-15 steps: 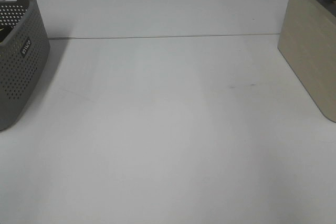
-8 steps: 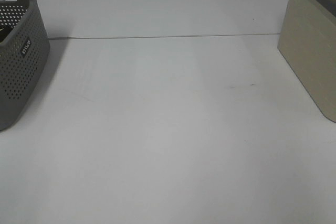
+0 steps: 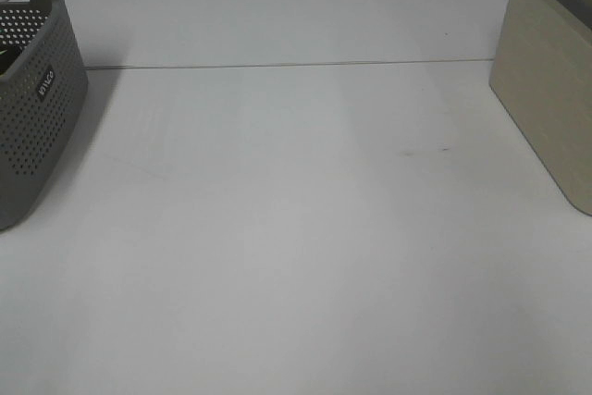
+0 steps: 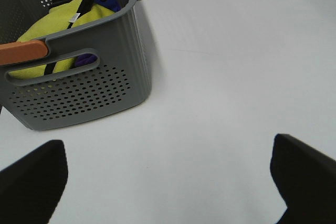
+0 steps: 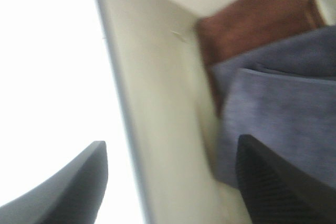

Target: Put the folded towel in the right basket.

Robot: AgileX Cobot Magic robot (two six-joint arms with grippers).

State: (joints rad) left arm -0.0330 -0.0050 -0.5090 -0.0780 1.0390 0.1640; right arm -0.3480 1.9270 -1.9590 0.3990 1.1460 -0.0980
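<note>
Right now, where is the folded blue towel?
Right wrist view: the blue towel lies inside the beige right basket, overlapping a brown towel.

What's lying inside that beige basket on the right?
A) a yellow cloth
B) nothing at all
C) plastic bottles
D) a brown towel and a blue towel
D: the right wrist view looks into the beige basket and shows a brown towel with a blue towel partly over it.

The only lettering I can see is a small dark label (image 3: 46, 81) with white letters on the grey basket (image 3: 28, 141), left edge; too small to read.
</note>
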